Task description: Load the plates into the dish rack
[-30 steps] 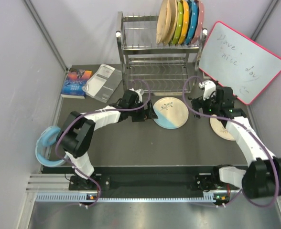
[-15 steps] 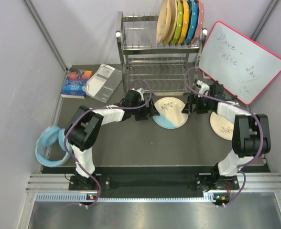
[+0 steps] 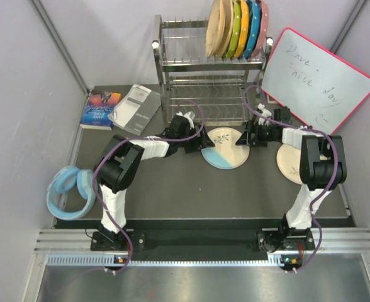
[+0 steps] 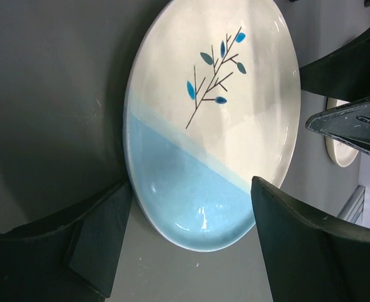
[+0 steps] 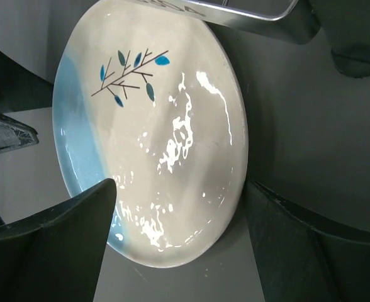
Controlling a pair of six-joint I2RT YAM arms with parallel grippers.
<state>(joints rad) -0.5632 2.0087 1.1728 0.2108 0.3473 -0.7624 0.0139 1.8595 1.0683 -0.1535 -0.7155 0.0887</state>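
Lying flat on the dark desk [image 3: 172,195], a round cream plate with one light blue half and a painted leafy branch [image 3: 224,151] sits right between the two grippers. The left gripper [image 3: 196,146] is at one side of this plate and the right gripper [image 3: 245,138] is at the other side, so they face each other over it. Each gripper has its two black fingers apart, with the plate's rim in the gap between them. I cannot tell if the fingers press on the rim. Just behind the right gripper, partly under its arm, a pale cream plate with a small branch [image 3: 289,167] lies on the desk. Past both grippers stands the tall silver wire dish rack [image 3: 172,60]. In its top row, up past the right gripper, two orange-tinted cream plates [image 3: 218,28] stand on edge, next to white-dotted green, yellow, blue and pink plates [image 3: 248,28].
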